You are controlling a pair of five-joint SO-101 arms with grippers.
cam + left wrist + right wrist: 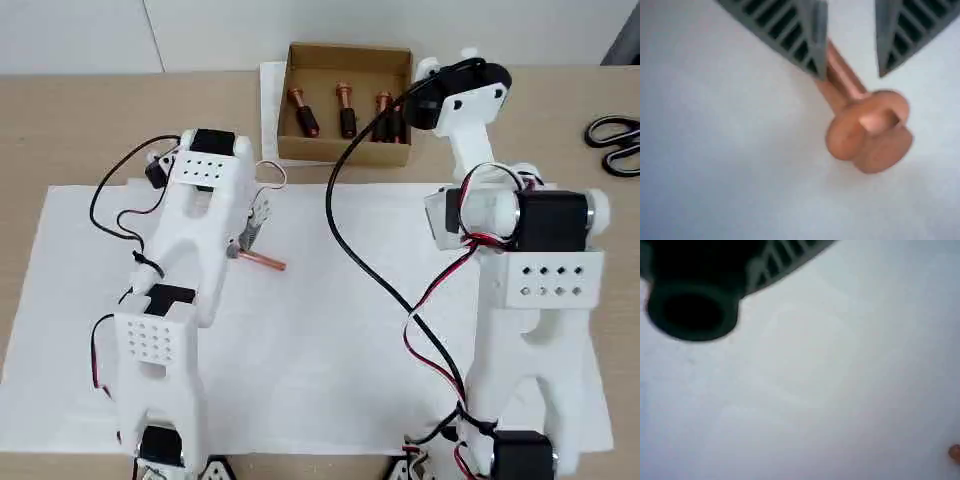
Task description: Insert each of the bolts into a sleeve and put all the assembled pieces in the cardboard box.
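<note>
— Bolt (860,120): where, relative to the left gripper (850,70)?
— Lies flat on the white sheet (330,340), shank between the spread fingers (790,30), head just outside the tips. Seems to touch one finger, stands apart from the other. Not pinched yet.
— Why straddled that way?
— Probably to close across the thin shank and leave the far end free for mating.
— And the right gripper (710,270)?
— Appears clamped on a black sleeve (690,312), bore open and clear of the sheet. Seems held ready to take the shank.
— Cardboard box (285,100)?
— Sits well beyond the left gripper, with four assembled pieces (345,112) already inside. Looks like the last pair to join.
</note>
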